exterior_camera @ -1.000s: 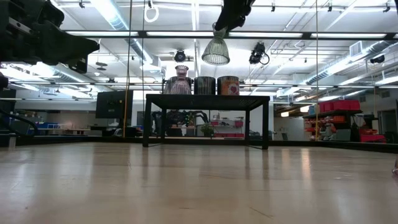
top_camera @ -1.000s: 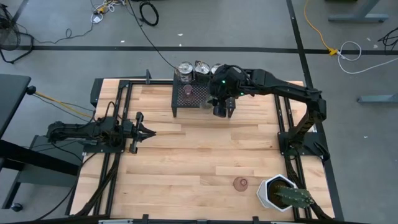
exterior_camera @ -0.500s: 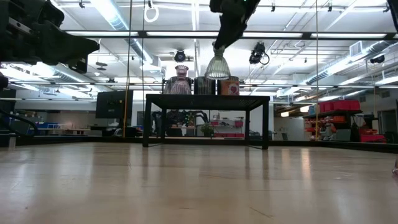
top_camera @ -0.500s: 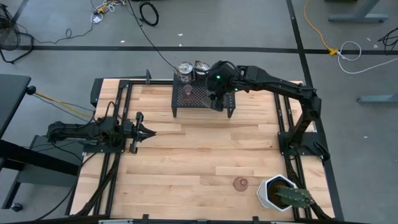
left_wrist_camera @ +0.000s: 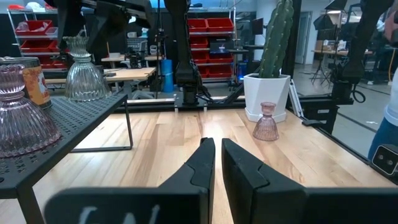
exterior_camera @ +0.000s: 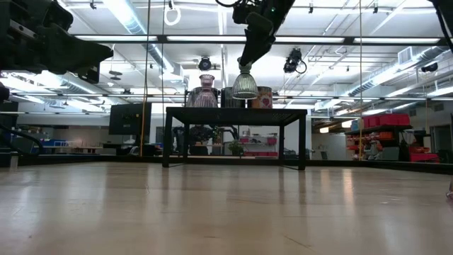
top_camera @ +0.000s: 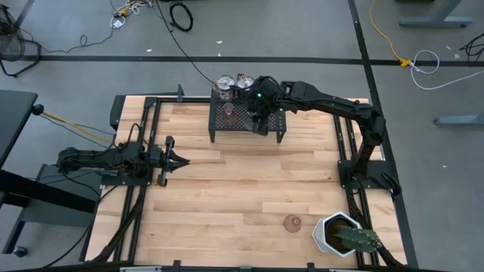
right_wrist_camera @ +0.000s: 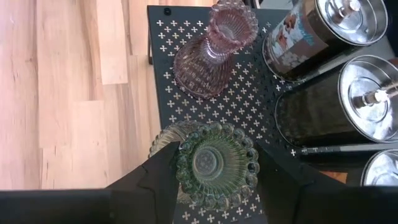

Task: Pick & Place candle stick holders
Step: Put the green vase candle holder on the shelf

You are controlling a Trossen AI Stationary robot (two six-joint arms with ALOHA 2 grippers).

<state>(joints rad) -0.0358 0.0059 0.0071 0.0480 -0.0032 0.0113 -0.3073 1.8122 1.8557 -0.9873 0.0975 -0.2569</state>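
From above, the right end effector [top_camera: 261, 121] is reaching over the black rack [top_camera: 227, 121] at the far side of the counter [top_camera: 242, 189]. Low down, it is gripping the green glass holder [exterior_camera: 245, 85] by its top, so the base is hanging just over the rack. The right wrist view is showing its fingers [right_wrist_camera: 152, 180] squeezing the holder beside a pink holder [right_wrist_camera: 214, 53] and the silver cans [right_wrist_camera: 329, 31]. The left end effector [left_wrist_camera: 214, 165] is resting shut and empty.
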